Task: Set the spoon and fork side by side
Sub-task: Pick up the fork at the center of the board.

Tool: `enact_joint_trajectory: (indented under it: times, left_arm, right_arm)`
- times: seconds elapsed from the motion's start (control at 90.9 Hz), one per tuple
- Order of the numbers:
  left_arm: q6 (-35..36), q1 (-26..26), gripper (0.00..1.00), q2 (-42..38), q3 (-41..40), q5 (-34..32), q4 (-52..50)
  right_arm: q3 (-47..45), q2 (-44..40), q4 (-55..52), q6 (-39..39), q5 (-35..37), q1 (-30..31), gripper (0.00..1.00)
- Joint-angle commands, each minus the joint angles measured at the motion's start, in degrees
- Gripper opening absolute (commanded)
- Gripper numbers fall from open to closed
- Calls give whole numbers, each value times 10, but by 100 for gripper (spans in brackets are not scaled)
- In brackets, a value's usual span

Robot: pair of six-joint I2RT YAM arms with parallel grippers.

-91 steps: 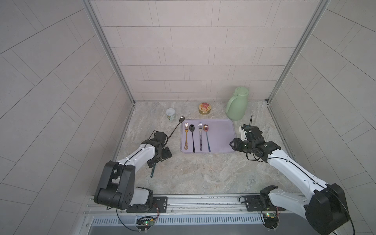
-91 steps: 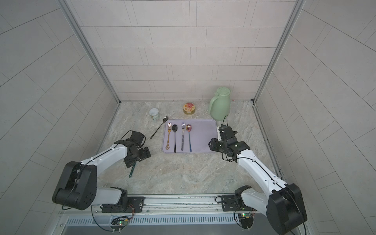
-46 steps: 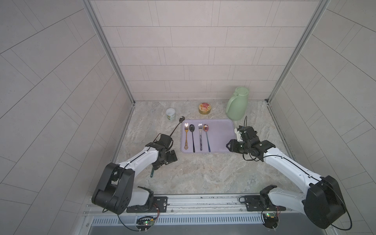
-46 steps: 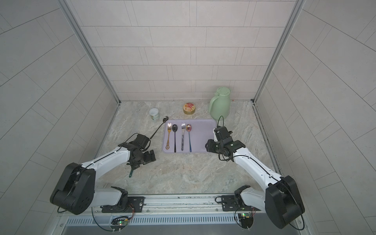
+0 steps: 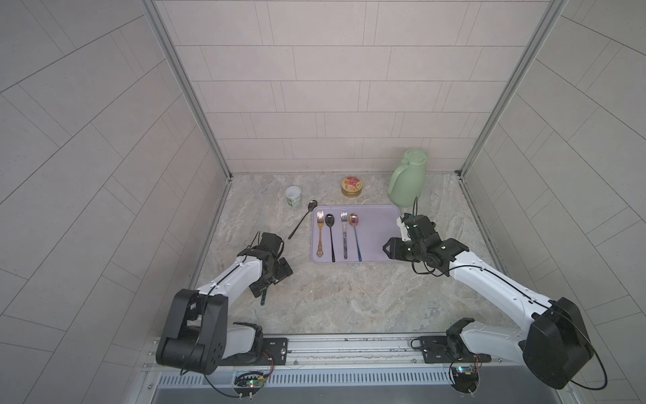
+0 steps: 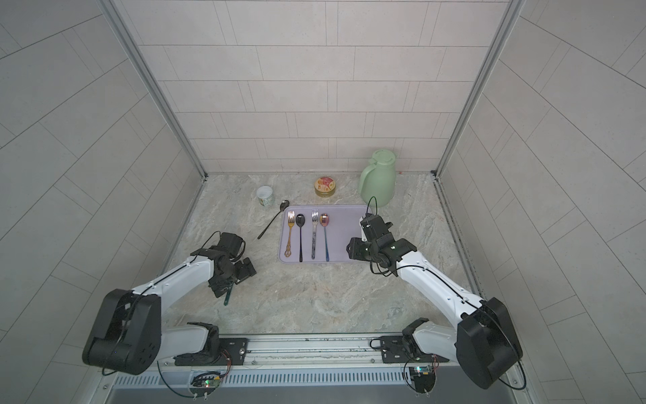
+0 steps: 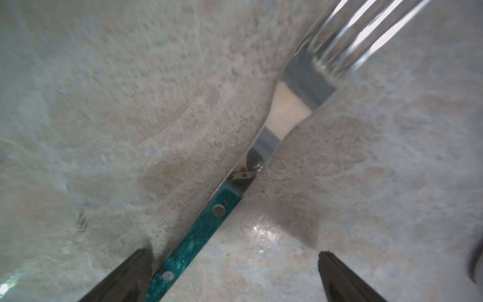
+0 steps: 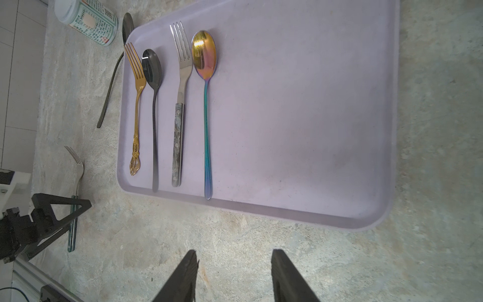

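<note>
I'm hovering the left gripper [image 7: 232, 252], spread wide and empty, over the teal-handled steel fork [image 7: 206, 230], which is lying on the marble tabletop [image 5: 332, 297] left of the lavender plastic tray [image 5: 377, 227], its long axis running roughly parallel to the tray's cutlery [image 5: 344, 238] and passing between the fingers [image 7: 125, 277]. The right gripper [image 8: 232, 255], half-parted and gripping nothing, is hanging by the tray's near right edge, so the left arm is sitting far closer; the tray's right half is lying bare.

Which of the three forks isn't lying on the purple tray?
The teal-handled fork, on the marble table between the open left fingers. The gold fork and grey-handled fork lie on the tray.
</note>
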Motion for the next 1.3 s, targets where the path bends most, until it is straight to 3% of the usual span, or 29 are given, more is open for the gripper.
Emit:
enact_joint_trajectory:
  times: [0.0, 0.11, 0.352, 0.484, 0.627, 0.792, 0.87, 0.98, 1.046, 1.288]
  left_arm:
    - [4, 4, 99, 15, -9, 55, 11]
    - [5, -20, 96, 15, -14, 67, 17]
    - [-38, -134, 89, 44, 10, 28, 11]
    - [-32, -135, 74, 55, 18, 7, 0]
    - [-30, -128, 71, 49, 45, -52, -43]
    - [4, -75, 54, 75, 31, 3, -1]
    - [10, -67, 51, 80, 34, 12, 3]
    - [15, -65, 28, 79, 33, 18, 6]
    - [18, -65, 19, 75, 29, 23, 8]
    - [20, -96, 6, 12, 69, 4, -49]
  right_arm:
    - [0, -13, 2, 6, 11, 5, 50]
    - [-2, -7, 9, 9, 11, 9, 50]
    - [9, 19, 20, 14, 11, 21, 50]
    - [20, 29, 17, 25, 12, 30, 50]
    - [12, 32, 30, 35, 14, 38, 49]
    - [32, 44, 9, 23, 27, 39, 49]
    - [34, 42, 12, 23, 32, 39, 49]
    - [32, 42, 13, 25, 30, 39, 49]
    - [27, 41, 14, 26, 32, 39, 49]
    - [25, 25, -2, 15, 40, 36, 49]
